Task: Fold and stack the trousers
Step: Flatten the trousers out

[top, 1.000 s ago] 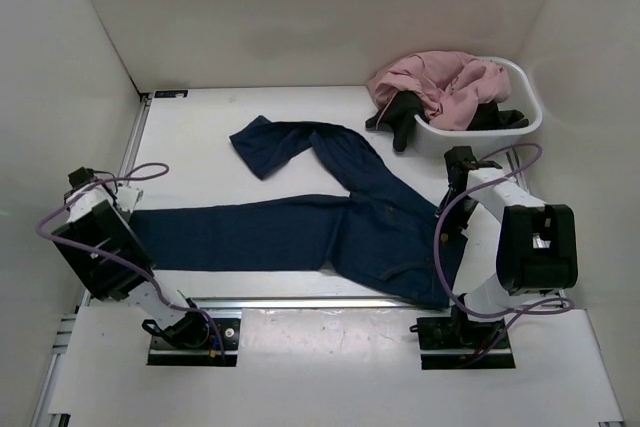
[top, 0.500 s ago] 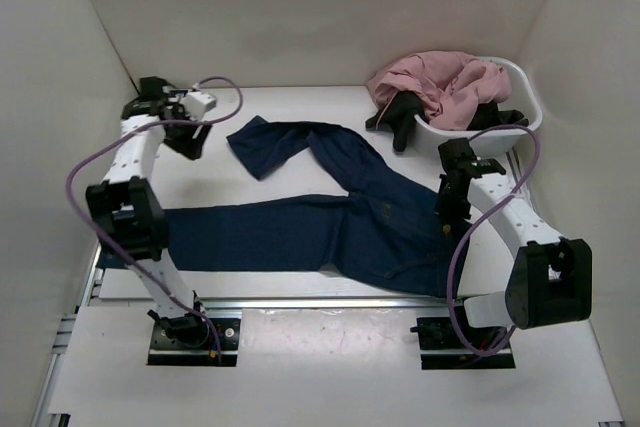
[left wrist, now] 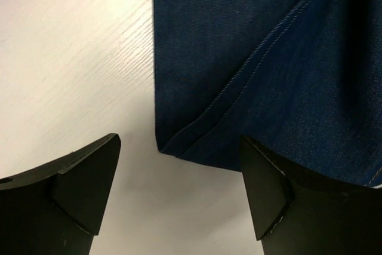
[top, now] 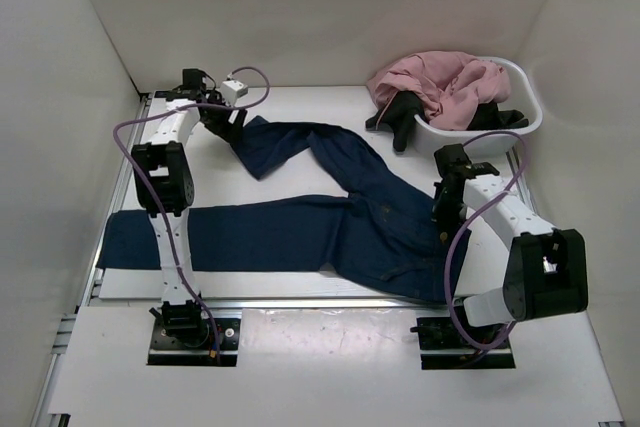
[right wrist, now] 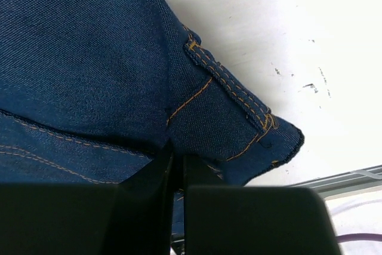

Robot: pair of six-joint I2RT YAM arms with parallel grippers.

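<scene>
Swung over from the near-left corner, the left arm reaches to the far left of the white bench. Its left end effector is spread wide over a hem corner of the dark navy-blue denim trousers. These lie flat across the bench, one leg angled rearward. The right end effector is pinched closed at the waistband; I cannot tell whether it has caught any cloth.
</scene>
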